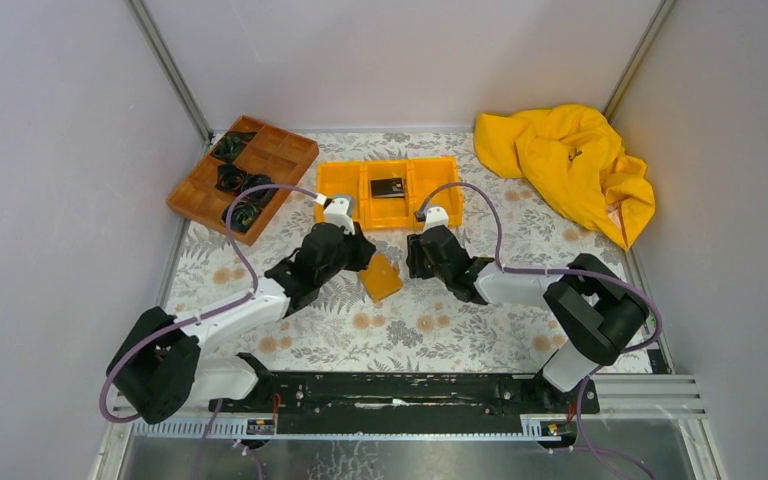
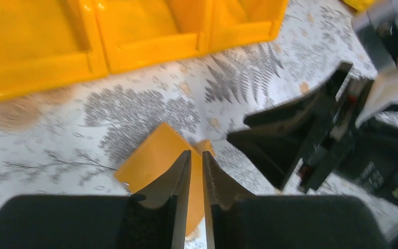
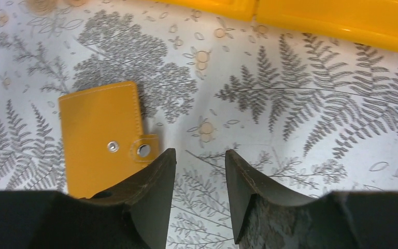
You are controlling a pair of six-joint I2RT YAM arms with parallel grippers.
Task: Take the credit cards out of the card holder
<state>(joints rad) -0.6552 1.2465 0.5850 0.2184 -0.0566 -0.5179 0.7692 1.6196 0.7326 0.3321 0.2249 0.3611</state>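
Left claw (image 2: 197,158) fingers fill the bottom of the left wrist view. They are pressed almost together with only a thin slit between them, over the near corner of the card holder (image 2: 153,158). Contact with it has not been made. Card holder lies closed on the fern-print table (image 3: 290,104), its snap tab (image 3: 143,150) turned toward the right claw (image 3: 199,153). Right claw stands spread just beside the card holder on the tab side, gripping nothing. Beyond the card holder, the orange bin (image 1: 340,185) holds one black credit card (image 1: 387,187) in its middle compartment.
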